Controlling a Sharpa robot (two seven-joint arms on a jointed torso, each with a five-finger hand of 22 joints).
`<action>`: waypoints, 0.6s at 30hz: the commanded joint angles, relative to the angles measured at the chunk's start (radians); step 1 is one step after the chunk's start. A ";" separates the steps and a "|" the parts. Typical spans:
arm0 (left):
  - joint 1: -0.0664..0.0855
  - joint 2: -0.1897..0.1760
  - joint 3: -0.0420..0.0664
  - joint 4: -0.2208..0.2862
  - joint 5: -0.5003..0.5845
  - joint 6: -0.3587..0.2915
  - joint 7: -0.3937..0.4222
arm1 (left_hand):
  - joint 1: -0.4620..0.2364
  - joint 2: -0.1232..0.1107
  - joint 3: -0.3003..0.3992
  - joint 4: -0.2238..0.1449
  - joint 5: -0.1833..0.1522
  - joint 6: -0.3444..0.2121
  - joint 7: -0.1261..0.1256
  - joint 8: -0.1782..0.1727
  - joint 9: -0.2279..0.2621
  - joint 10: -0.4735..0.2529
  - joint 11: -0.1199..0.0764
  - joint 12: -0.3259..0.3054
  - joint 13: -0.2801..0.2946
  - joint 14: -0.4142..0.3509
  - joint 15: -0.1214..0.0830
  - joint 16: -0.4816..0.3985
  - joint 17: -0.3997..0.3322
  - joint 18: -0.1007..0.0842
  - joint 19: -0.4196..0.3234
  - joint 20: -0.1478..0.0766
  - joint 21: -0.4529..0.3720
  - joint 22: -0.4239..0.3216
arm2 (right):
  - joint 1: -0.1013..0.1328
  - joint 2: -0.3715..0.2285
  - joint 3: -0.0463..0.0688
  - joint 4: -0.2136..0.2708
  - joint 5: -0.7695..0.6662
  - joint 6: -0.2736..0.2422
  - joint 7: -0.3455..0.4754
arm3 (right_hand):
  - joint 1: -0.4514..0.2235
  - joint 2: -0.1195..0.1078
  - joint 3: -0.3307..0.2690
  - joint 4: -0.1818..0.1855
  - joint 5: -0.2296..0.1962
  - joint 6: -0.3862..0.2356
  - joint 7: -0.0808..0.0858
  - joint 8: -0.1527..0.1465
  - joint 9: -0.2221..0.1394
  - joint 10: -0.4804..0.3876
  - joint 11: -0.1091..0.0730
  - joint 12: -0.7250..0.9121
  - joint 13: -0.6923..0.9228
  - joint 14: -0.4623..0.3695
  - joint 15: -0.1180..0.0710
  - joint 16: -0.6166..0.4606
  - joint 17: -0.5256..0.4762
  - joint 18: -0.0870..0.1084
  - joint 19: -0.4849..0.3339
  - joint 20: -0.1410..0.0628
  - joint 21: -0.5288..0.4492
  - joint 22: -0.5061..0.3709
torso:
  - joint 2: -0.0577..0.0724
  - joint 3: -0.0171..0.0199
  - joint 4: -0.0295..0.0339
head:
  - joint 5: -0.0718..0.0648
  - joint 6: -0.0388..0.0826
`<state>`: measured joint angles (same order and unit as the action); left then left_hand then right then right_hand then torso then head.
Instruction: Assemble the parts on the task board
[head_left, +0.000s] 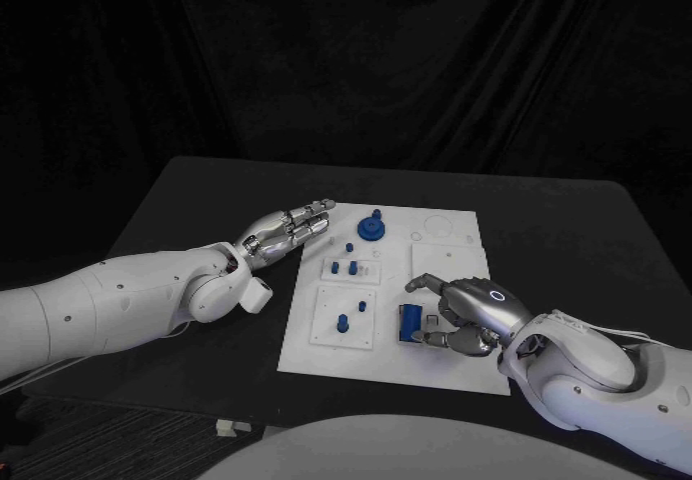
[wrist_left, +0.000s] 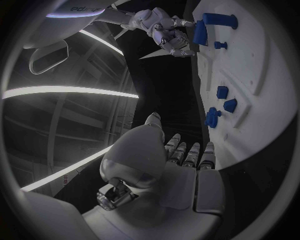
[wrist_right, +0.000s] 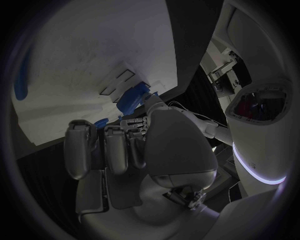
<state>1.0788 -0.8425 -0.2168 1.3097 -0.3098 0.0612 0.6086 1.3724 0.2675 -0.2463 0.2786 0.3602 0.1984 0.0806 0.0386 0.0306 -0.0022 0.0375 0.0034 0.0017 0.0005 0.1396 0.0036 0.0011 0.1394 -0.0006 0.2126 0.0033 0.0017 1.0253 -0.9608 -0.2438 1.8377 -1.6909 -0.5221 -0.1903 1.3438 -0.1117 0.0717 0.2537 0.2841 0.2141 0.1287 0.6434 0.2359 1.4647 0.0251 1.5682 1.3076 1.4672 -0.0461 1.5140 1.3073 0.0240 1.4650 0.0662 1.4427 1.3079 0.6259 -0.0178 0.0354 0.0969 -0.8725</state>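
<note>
The white task board (head_left: 447, 350) lies in the middle of the black table. A round blue part (head_left: 372, 228) stands near its far edge, with small blue pegs (head_left: 343, 268) and another peg (head_left: 343, 323) in raised blocks along its left side. My right hand (head_left: 469, 310) is over the board's near right part and hovers part open above a blue cylinder (head_left: 411, 320), holding nothing; the right wrist view shows the thumb in front of this cylinder (wrist_right: 132, 99). My left hand (head_left: 289, 230) hovers with straight fingers at the board's far left edge, holding nothing. The left wrist view shows the left hand (wrist_left: 181, 155) short of the round part (wrist_left: 212, 117).
The black table (head_left: 173, 210) has free room to the left of the board, and more to its right and behind it. Dark curtains hang behind the table. Shallow round recesses (head_left: 440, 232) mark the board's far right corner.
</note>
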 joint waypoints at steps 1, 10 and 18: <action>-0.002 0.001 0.001 0.001 0.005 0.011 0.011 | 0.004 0.006 0.007 0.001 0.006 0.005 0.001 0.003 0.001 0.002 0.007 -0.003 -0.002 0.000 0.004 -0.004 -0.001 0.007 0.002 0.006 -0.002 0.001 | -0.006 -0.004 0.000 0.008 -0.007 0.003 -0.018 | 0.002 -0.032 -0.022 0.034 -0.061 -0.008 0.006 0.017 -0.008 0.106 0.009 0.003 0.263 0.071 0.012 -0.005 0.135 0.011 0.037 0.007 -0.009 0.216 | -0.001 0.0001 -0.0007 | 0.001 0.000; -0.003 0.000 0.001 0.000 0.005 0.011 0.009 | 0.004 0.008 0.009 0.001 0.007 0.005 0.001 0.003 0.001 0.002 0.008 -0.003 -0.002 0.000 0.005 -0.004 -0.001 0.007 0.002 0.007 -0.002 0.000 | -0.019 -0.012 0.000 0.020 -0.007 0.004 -0.028 | -0.018 -0.084 -0.067 0.044 -0.159 0.012 0.012 0.114 0.003 0.106 0.015 0.003 0.263 0.068 0.017 -0.009 0.128 0.014 0.031 0.013 -0.021 0.212 | 0.000 -0.0001 0.0002 | -0.003 0.000; -0.003 -0.001 0.001 0.000 0.005 0.011 0.008 | 0.004 0.008 0.009 0.001 0.007 0.005 0.001 0.003 0.001 0.002 0.008 -0.003 -0.002 0.000 0.005 -0.004 -0.001 0.007 0.002 0.007 -0.002 0.000 | -0.026 -0.005 0.000 0.015 -0.007 -0.003 -0.038 | -0.025 -0.045 -0.044 0.039 -0.164 0.024 0.008 0.254 0.062 0.106 0.013 0.003 0.263 0.068 0.016 -0.008 0.128 0.015 0.031 0.013 -0.022 0.212 | 0.001 0.0003 0.0014 | -0.001 0.000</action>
<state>1.0772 -0.8437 -0.2168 1.3083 -0.3098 0.0625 0.6067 1.3724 0.2675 -0.2435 0.2814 0.3602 0.1984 0.0806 0.0386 0.0305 -0.0022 0.0374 0.0034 0.0009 0.0005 0.1395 0.0036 0.0016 0.1394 -0.0006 0.2126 0.0033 0.0017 1.0029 -0.9666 -0.2434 1.8517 -1.6912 -0.5219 -0.2029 1.3171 -0.1645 0.0252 0.2922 0.1169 0.2312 0.1364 0.8884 0.2929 1.4668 0.0342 1.5682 1.3074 1.4659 -0.0330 1.5101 1.3073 0.0239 1.4650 0.0734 1.4250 1.3077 0.6259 -0.0177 0.0356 0.0954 -0.8725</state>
